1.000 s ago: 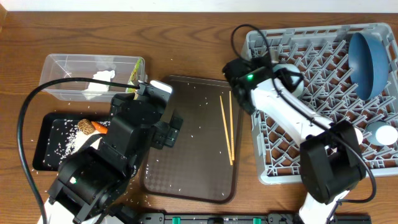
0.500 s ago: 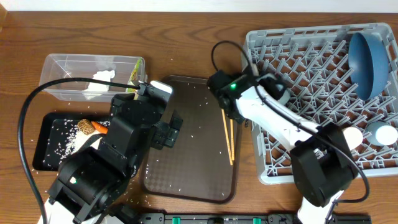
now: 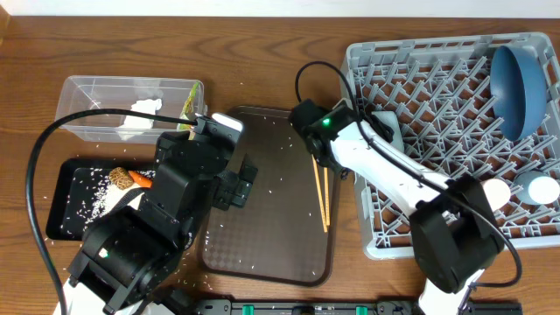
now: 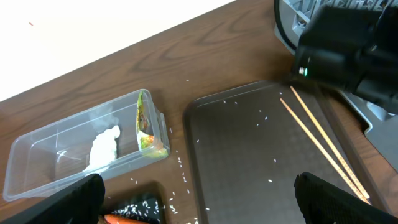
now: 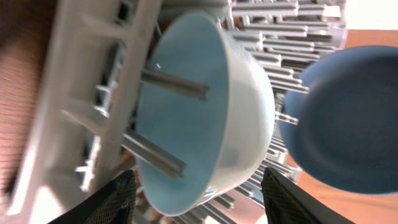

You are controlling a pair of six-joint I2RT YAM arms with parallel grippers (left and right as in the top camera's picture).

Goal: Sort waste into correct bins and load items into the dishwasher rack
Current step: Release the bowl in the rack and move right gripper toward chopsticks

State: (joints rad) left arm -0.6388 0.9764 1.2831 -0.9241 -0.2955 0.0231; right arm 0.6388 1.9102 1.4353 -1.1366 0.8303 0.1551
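Observation:
The light-blue cup (image 5: 205, 118) lies on its side over pegs at the left end of the grey dishwasher rack (image 3: 437, 96). My right gripper (image 5: 198, 180) is open just short of the cup, its fingers apart from it, and sits above the serving tray's right edge (image 3: 360, 122). A dark-blue dish (image 3: 516, 87) leans in the rack's far corner, with a small white bowl (image 3: 535, 188) nearer. Two chopsticks (image 3: 320, 184) lie on the brown tray. My left gripper (image 4: 199, 186) hangs open and empty over that tray's left side.
The clear tub (image 3: 83, 105) holds a white napkin (image 3: 140, 114) and a yellow-green wrapper (image 3: 188, 103). The black tray (image 3: 66, 206) holds a carrot (image 3: 140, 178), a brown lump (image 3: 118, 178) and rice. Rice grains dot the brown serving tray (image 3: 271, 227).
The right gripper opened, let go of the light-blue cup in the rack and drew back left toward the serving tray. The left arm has not moved.

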